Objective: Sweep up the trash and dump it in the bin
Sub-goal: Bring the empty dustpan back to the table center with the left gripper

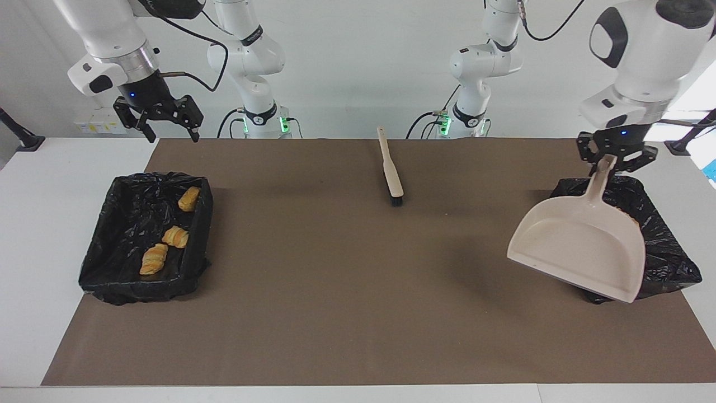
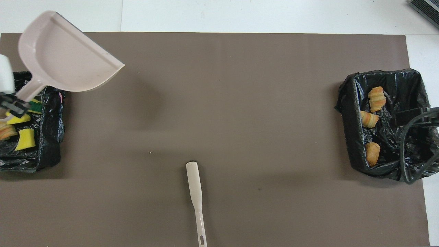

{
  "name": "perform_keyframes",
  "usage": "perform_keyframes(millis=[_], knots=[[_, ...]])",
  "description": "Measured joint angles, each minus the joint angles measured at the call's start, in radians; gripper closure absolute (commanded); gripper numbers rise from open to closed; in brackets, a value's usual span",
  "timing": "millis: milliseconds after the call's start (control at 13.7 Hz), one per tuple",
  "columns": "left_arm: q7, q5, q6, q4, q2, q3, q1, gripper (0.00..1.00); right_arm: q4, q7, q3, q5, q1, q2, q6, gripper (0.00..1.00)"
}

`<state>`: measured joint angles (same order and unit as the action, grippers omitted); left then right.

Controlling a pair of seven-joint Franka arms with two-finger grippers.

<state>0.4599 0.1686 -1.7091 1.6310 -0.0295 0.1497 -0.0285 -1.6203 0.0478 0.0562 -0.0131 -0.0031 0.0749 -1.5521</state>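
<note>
Trash: golden-brown bread pieces lie in the black-lined bin at the right arm's end; yellow sponge chunks in the black-lined bin at the left arm's end. Judged light, soft, crushable; best moved by pan, not pinched.

Beige plastic dustpan: handle clamped by left gripper, raised over that bin.

Right gripper: spread wide, empty, waiting above the table's edge.

Beige-handled, black-bristled brush: lying mid-mat, untouched.

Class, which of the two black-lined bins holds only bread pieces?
The bin at the right arm's end: three bread pieces. The other bin also holds yellow sponge chunks.

Left gripper raised, fingers clamped tight; right gripper aloft, fingers spread wide.
</note>
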Motion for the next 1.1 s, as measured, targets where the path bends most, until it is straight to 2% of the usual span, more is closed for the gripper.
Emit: perform_keyframes(millis=[146, 366, 659, 878, 1098], knots=[[-0.192, -0.047, -0.018, 0.028, -0.011, 0.002, 0.095, 1.0, 0.0, 0.0, 0.0, 0.0, 0.0, 0.0, 0.0, 0.0], [-0.438, -0.134, -0.129, 0.081, -0.037, 0.003, 0.209, 1.0, 0.0, 0.0, 0.0, 0.0, 0.0, 0.0, 0.0, 0.0], [-0.811, -0.185, -0.329, 0.114, -0.156, 0.003, 0.374, 1.0, 0.0, 0.0, 0.0, 0.0, 0.0, 0.0, 0.0, 0.0], [-0.865, -0.189, -0.445, 0.115, -0.258, 0.003, 0.449, 1.0, 0.0, 0.0, 0.0, 0.0, 0.0, 0.0, 0.0, 0.0], [-0.865, -0.19, -0.463, 0.126, -0.288, 0.003, 0.485, 1.0, 0.0, 0.0, 0.0, 0.0, 0.0, 0.0, 0.0, 0.0]])
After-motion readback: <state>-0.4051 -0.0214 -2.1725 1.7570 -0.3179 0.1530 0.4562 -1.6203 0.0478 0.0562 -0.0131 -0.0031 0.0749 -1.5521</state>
